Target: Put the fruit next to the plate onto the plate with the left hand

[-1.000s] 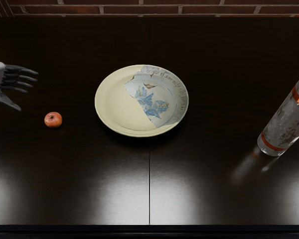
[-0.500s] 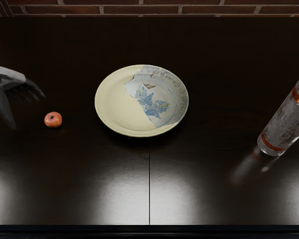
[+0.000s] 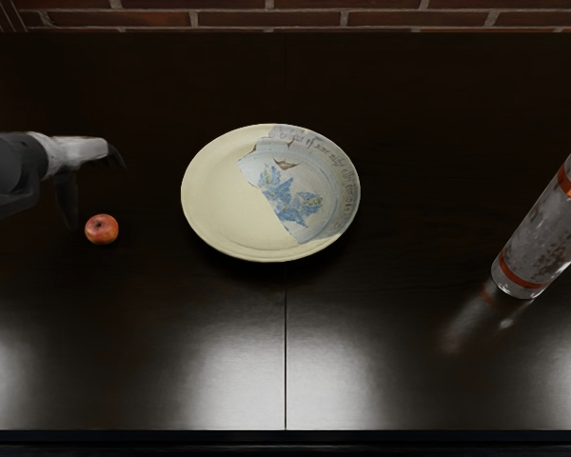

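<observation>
Near the desk's left edge, about midway between back and front, lies the small red-orange fruit, on the bare dark top and touching nothing. The left hand hovers just behind it and slightly nearer the left edge, apart from it. Its dark fingers hang down loosely spread and hold nothing, 1 of them pointing at the surface just beside the fruit's left side. The arm comes in from the left edge. A strip of free desk runs between the fruit and the plate. The cream plate, with a blue flower pattern over its right half, sits at the desk's middle, toward the back. Open surface fills the front part. 1 clear bottle with orange bands is near the right edge, well apart from the plate. A brick wall runs along the back edge.
</observation>
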